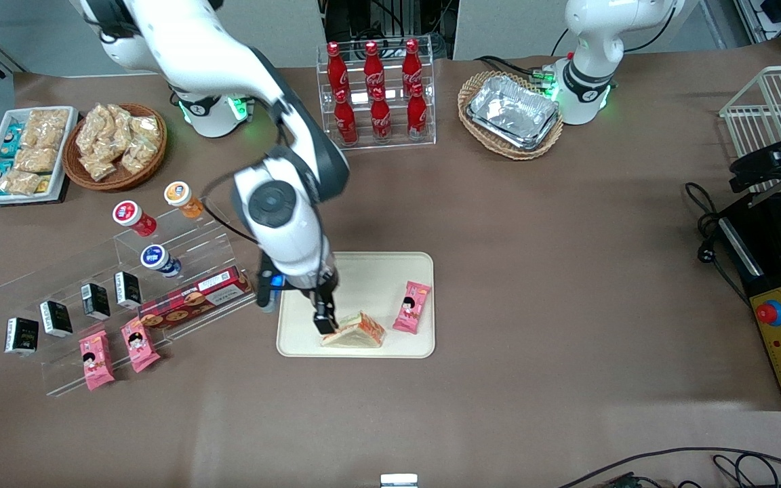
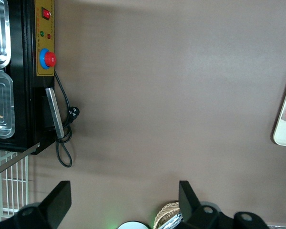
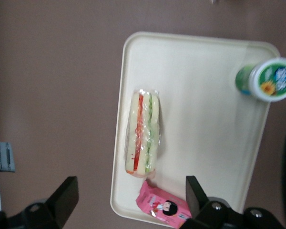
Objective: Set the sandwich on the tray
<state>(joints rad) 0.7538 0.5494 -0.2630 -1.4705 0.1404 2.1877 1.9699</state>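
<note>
Right wrist view: spread-fingered gripper [image 3: 128, 202] above tray [image 3: 205, 138], sandwich [image 3: 143, 132] beside pink packet [image 3: 163, 208], green-capped bottle [image 3: 267, 79].

My front camera looks steeply down over the whole table [image 1: 567, 271], with the gripper [image 1: 325, 325], fingers spread, low in mid-frame above the tray [image 1: 377, 285], which the right wrist camera views closely from overhead and the left wrist camera only clips at its frame edge.
</note>
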